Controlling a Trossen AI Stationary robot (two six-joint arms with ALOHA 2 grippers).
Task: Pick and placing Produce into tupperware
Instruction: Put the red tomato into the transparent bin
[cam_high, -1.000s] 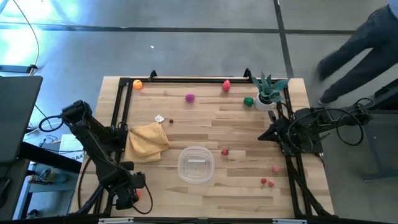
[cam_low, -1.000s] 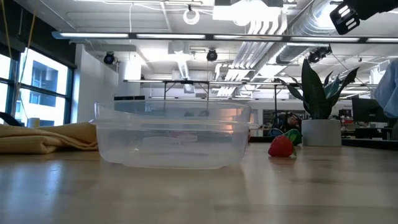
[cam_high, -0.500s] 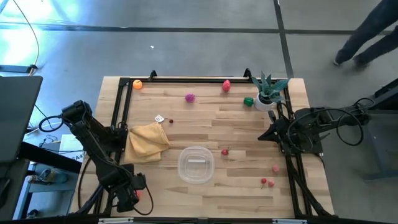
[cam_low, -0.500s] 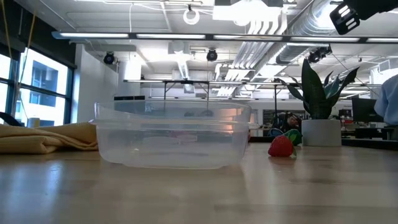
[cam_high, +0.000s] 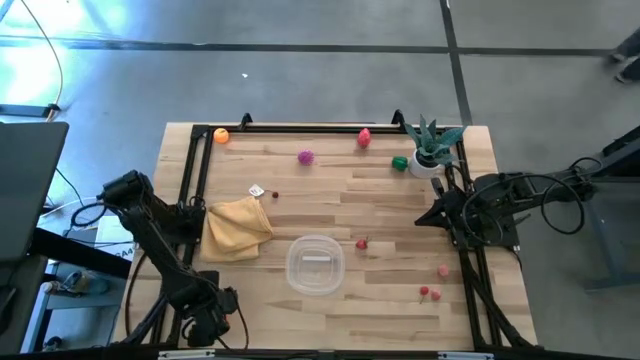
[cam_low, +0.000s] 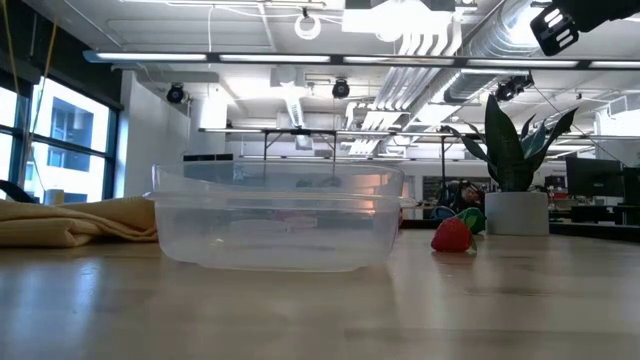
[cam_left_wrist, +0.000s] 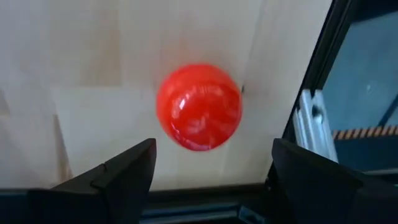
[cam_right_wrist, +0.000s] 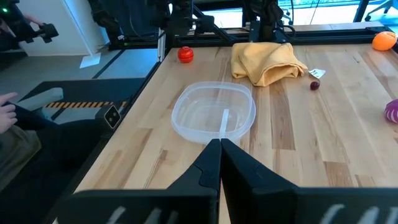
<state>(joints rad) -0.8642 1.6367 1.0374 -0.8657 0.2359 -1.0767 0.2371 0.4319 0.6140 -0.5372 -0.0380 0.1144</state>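
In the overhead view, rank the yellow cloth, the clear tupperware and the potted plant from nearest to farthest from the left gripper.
Measured from the left gripper, at the table's near left corner:
1. Yellow cloth, just up the left side.
2. Clear tupperware, mid-table; close to the cloth, but slightly farther.
3. Potted plant, far right corner.
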